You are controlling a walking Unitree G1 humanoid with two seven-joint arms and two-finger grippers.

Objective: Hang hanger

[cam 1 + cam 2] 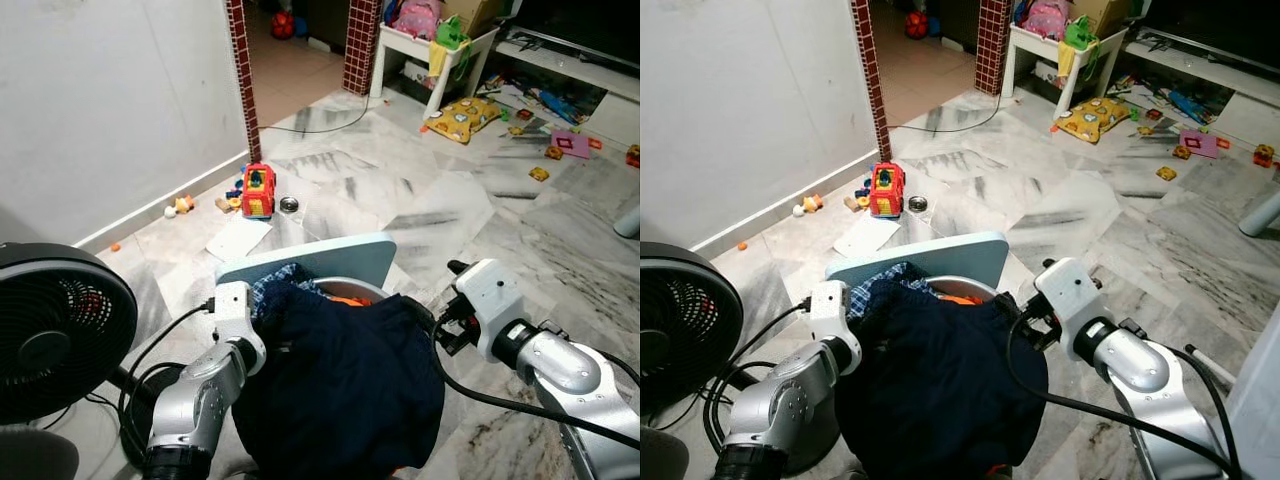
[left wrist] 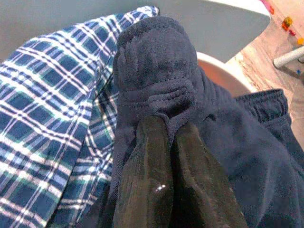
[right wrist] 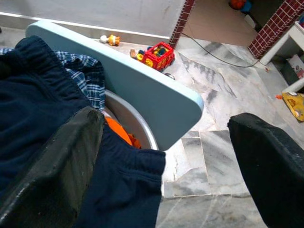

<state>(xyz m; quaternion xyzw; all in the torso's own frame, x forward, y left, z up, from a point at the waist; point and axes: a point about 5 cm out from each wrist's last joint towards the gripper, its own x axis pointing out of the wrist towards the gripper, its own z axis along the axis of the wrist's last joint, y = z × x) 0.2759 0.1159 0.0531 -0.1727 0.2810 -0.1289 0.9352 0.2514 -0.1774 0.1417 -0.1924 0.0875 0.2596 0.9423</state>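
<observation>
Left claw [image 2: 171,142] clamped on navy garment [image 1: 345,385], right claw [image 3: 166,156] fingers apart, plaid shirt [image 2: 42,118] beneath.

A lived-in home: grey-veined marble floor tiles [image 1: 420,200] strewn with children's toys, among them a red and yellow toy truck [image 1: 258,190], red brick pillars [image 1: 243,75] at a doorway, a white low table [image 1: 440,50], a black floor fan [image 1: 55,330].

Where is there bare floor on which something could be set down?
The marble floor lies bare between the light blue board and the yellow cushion. It is crowded near the wall around the red toy truck and paper, and among the scattered toys far right.
</observation>
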